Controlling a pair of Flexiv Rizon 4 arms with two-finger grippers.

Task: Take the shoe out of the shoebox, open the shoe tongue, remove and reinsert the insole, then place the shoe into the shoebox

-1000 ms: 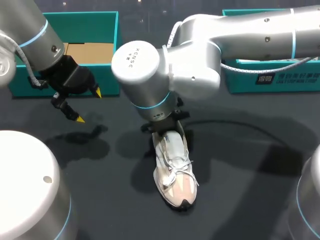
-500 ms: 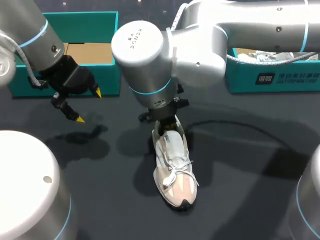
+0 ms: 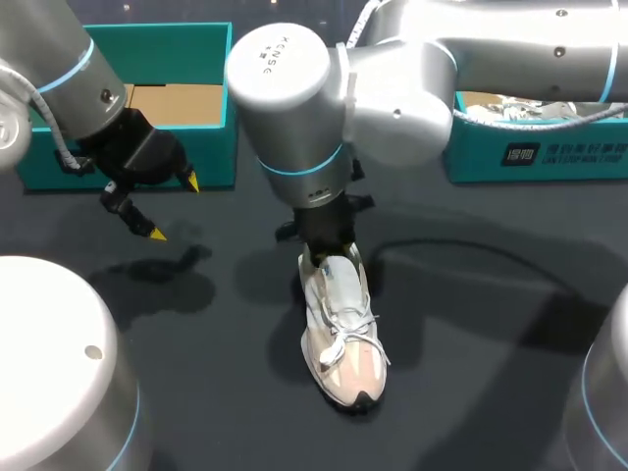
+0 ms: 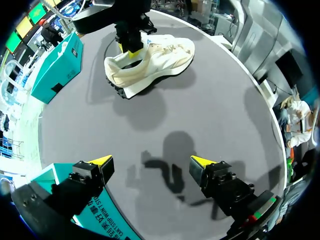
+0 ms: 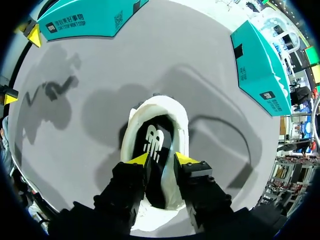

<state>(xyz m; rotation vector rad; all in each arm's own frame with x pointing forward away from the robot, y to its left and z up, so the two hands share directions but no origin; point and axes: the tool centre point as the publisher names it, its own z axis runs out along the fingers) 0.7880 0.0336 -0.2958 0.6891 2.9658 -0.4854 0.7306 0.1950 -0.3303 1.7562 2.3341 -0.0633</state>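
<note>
Partway: shoe (image 3: 339,329) unboxed on table (image 3: 471,392), right pincer (image 5: 161,159) over its insole (image 5: 153,141), grip indiscernible, left pincer (image 4: 151,162) spread; insole removal, reinsertion, reboxing apparently remain.

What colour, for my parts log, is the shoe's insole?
Black insole with white mark; best in right wrist view.

Surface: a dark matte table (image 3: 491,373) is seen | Edge: a curved rim is shown in the left wrist view | Light: soft shadows are cast across it
</note>
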